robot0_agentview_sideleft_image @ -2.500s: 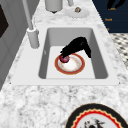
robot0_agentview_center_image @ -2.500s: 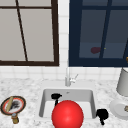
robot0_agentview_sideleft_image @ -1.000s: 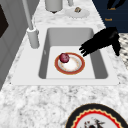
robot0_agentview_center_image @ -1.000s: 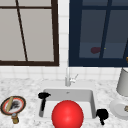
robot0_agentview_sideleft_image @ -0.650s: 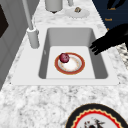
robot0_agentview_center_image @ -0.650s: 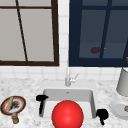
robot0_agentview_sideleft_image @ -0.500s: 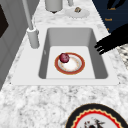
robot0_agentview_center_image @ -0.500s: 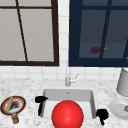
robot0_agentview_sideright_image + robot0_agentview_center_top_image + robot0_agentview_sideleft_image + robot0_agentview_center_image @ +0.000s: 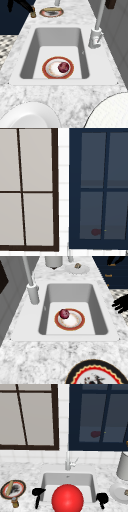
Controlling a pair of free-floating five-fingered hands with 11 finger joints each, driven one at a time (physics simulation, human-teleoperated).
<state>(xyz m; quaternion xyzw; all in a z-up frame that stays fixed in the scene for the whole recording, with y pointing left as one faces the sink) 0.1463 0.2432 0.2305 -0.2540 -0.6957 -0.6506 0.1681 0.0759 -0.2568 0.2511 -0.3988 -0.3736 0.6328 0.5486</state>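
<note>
A dark red apple (image 9: 64, 313) lies on an orange-rimmed plate (image 9: 81, 321) on the sink floor; the right side view shows the same apple (image 9: 63, 67) and plate (image 9: 45, 68). My left hand (image 9: 37, 493) hovers open off the sink's front left corner, holding nothing. In the left side view this hand (image 9: 121, 303) hangs past the counter's front edge with relaxed fingers. My right hand (image 9: 102, 498) hangs idle at the sink's front right corner. A big red ball (image 9: 67, 499) covers the sink's front in the front view.
The faucet (image 9: 68, 461) stands behind the basin (image 9: 98, 309). A decorated plate (image 9: 13, 489) with a small brown bottle (image 9: 15, 502) lies on the left counter. A white plate (image 9: 120, 492) and a grey pot (image 9: 123, 466) stand on the right counter.
My left hand has let go of the apple, risen out of the sink and drawn back to its front left corner. The apple stays on the plate. The right hand is unmoved.
</note>
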